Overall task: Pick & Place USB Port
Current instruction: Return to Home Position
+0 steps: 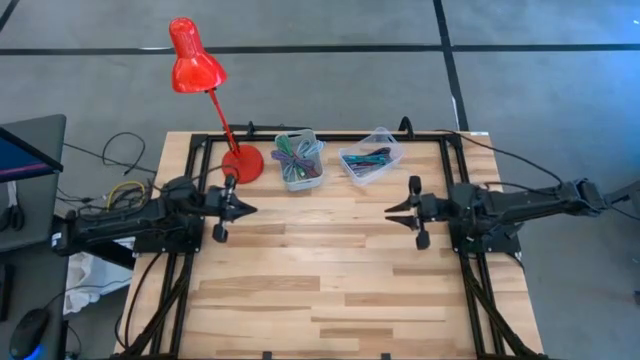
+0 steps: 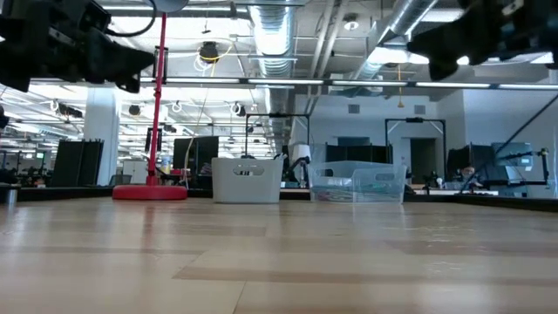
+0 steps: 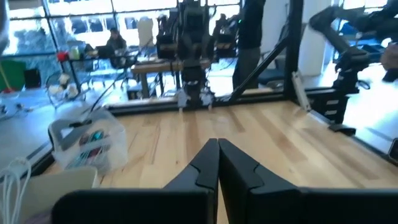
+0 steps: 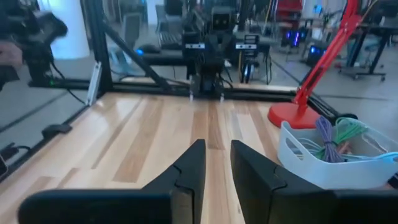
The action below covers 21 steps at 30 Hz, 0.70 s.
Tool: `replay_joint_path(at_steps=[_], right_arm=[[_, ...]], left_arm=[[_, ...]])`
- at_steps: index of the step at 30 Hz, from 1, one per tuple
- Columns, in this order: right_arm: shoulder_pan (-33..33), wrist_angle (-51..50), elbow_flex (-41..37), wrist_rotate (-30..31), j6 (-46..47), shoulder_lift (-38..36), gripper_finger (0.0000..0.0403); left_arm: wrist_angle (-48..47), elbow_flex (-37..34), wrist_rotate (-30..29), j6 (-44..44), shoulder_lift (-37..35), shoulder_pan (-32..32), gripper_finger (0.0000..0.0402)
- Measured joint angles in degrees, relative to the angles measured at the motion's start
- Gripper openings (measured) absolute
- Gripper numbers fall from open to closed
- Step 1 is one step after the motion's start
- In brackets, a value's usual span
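A white basket (image 1: 298,160) holding coloured cables and a clear plastic tub (image 1: 370,158) holding more cables stand on their bottoms near the table's far edge. I cannot pick out a separate USB port. My left gripper (image 1: 243,210) hovers over the left part of the table, shut and holding nothing, as the left wrist view shows (image 3: 217,143). My right gripper (image 1: 392,210) hovers over the right part of the table and faces it. Its fingers stand a little apart (image 4: 216,144) with nothing between them. In the low view both grippers hang well above the table top.
A red desk lamp stands with its base (image 1: 243,163) left of the basket, its head (image 1: 192,55) beyond the far edge. Black frame rails (image 1: 452,170) run along the table's sides and far edge. Bare wood (image 1: 320,270) lies between the grippers and toward the near edge.
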Motion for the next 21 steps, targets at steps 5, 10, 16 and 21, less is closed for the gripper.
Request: replay_joint_path(at_steps=[5, 10, 16, 21], right_arm=[[2.2, -2.5, -3.9, 5.6, 0.7, -7.8, 0.0069], [5.0, -7.6, -5.9, 8.1, -0.1, -15.9, 0.0069], [7.5, -11.8, -8.5, 12.1, 0.2, -23.8, 0.0069], [9.0, -12.0, -11.5, 15.2, 0.2, -28.3, 0.0069]], left_arm=[[-0.8, 0.0, 1.4, 0.0, -3.1, 0.0, 0.0008], [-7.9, -0.1, 1.7, -0.2, -5.9, 0.0, 0.0008], [-10.9, -0.1, 1.8, 0.3, -7.5, 0.0, 0.0009], [-13.3, -0.1, 1.8, 0.8, -7.7, 0.0, 0.0010]])
